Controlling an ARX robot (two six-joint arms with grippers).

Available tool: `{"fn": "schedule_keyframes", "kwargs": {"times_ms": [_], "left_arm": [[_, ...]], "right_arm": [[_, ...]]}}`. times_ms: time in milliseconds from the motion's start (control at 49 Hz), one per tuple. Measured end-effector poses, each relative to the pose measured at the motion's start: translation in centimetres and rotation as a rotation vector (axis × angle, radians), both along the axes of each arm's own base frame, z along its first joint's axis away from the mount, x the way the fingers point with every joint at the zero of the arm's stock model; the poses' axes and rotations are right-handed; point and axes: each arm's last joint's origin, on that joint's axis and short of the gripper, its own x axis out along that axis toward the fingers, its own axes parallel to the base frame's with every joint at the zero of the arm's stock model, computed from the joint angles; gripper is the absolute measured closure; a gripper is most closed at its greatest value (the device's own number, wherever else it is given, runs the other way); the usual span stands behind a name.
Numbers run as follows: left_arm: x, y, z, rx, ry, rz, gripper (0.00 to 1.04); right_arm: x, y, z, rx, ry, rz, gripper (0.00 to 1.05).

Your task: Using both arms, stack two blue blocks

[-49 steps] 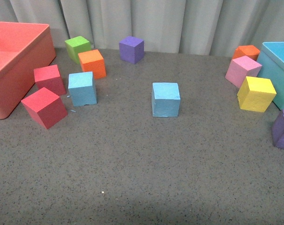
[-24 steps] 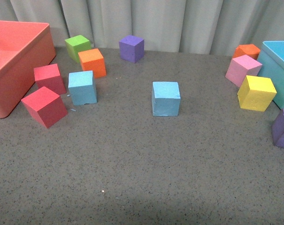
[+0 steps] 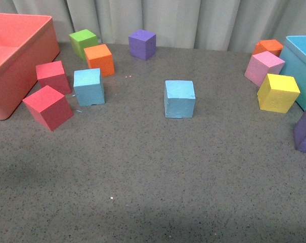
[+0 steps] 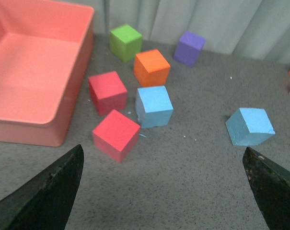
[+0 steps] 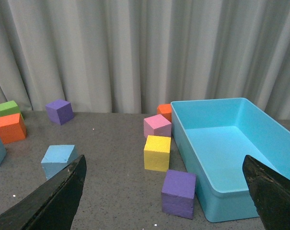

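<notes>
Left gripper (image 4: pixel 163 158) and right gripper (image 5: pixel 164 163) both hang with jaws spread wide, holding nothing, above the grey table (image 3: pixel 153 192). The centre blue block (image 3: pixel 179 98) sits mid-table. The left blue block (image 3: pixel 88 86) stands well apart from it, just beside a red cube (image 3: pixel 53 77).

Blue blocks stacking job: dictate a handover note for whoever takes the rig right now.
Left gripper: open, empty.
Right gripper: open, empty.
Blue blocks: one on the left beside the red cubes, the other mid-table. Both sit flat, apart from each other.
Done: nothing grasped, nothing stacked.
Left: pick up one block and set it on the other.
</notes>
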Motion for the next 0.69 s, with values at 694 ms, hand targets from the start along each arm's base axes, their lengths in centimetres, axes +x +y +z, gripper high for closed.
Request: {"fn": "schedule_keyframes", "kwargs": {"times_ms": [694], "left_arm": [[20.6, -5.2, -6.5, 0.05, 0.465, 0.059, 0.07]], "right_arm": [[0.0, 0.0, 0.0, 0.0, 0.001, 0.0, 0.1]]}}
